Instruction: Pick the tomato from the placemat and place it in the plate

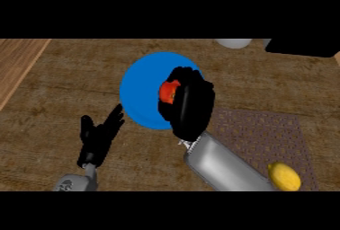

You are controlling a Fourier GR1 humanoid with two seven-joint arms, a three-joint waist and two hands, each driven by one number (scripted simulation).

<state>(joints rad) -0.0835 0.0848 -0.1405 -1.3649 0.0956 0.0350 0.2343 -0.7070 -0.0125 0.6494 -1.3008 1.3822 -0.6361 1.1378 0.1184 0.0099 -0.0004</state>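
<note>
- I see the round red tomato inside the curl of my right robot hand. The black fingers are wrapped round it and hide most of it, so only its left side shows.
- Under that robot hand lies the round blue plate, spreading out to the hand's left. I cannot tell whether the tomato touches the plate.
- To the right of the right robot hand, beside its grey forearm, lies the brown woven placemat, with a yellow oval fruit on its near part.
- My left robot hand shows well to the left, just off the plate's near rim. Its fingers are straight and spread above the wood-grain worktop.
- Beyond the right robot hand, at the far edge, I see a pale rounded object and a dark block, both cut off.
</note>
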